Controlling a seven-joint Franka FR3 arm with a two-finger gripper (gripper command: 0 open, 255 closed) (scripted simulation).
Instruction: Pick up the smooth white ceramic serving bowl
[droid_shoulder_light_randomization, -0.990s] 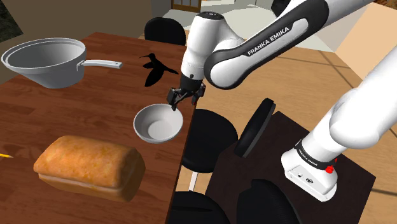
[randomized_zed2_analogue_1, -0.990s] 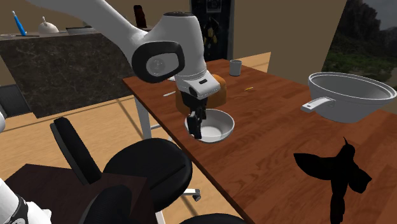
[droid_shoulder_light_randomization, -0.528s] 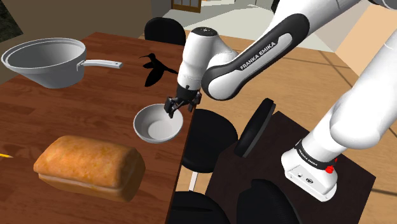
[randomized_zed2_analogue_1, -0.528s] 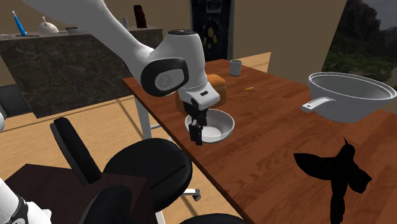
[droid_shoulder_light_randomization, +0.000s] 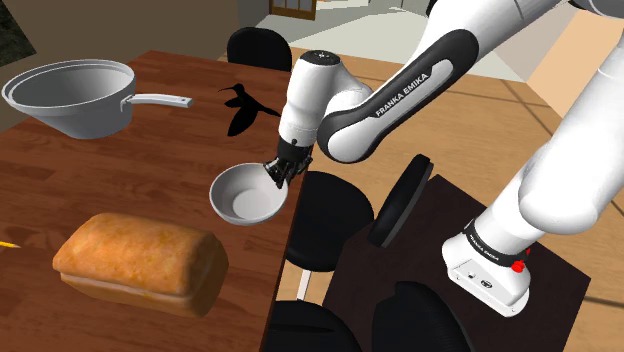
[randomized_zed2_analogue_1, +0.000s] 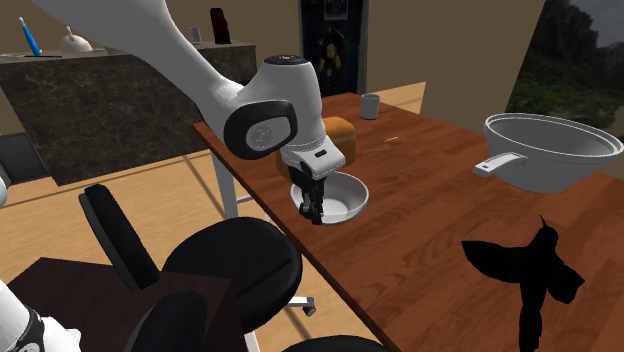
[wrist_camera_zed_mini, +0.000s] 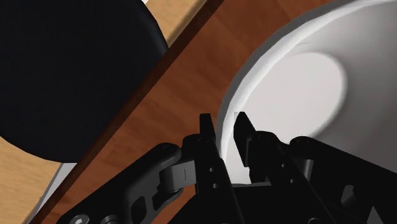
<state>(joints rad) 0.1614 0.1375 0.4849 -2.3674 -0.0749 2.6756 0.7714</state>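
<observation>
A smooth white bowl (droid_shoulder_light_randomization: 245, 195) sits upright on the wooden table (droid_shoulder_light_randomization: 150, 170), close to the edge nearest the arm. In the second exterior view the bowl (randomized_zed2_analogue_1: 342, 197) lies just in front of a bread loaf. My black gripper (droid_shoulder_light_randomization: 279, 172) comes down on the side of the bowl nearest the table edge. In the wrist view the gripper (wrist_camera_zed_mini: 224, 133) is shut on the bowl (wrist_camera_zed_mini: 299, 95), one finger inside the rim and one outside. The gripper (randomized_zed2_analogue_1: 313, 208) hides part of the near rim.
A brown bread loaf (droid_shoulder_light_randomization: 140, 262) lies near the bowl toward the shoulder view's lower left. A grey saucepan (droid_shoulder_light_randomization: 75, 95) and a black bird figure (droid_shoulder_light_randomization: 243, 108) stand farther back. Black office chairs (droid_shoulder_light_randomization: 330, 215) crowd the table edge. A small mug (randomized_zed2_analogue_1: 370, 105) stands on the far corner.
The gripper came down from just above the bowl's edge onto its rim, and the fingers went from standing apart to clasping the rim. The bowl has not moved.
</observation>
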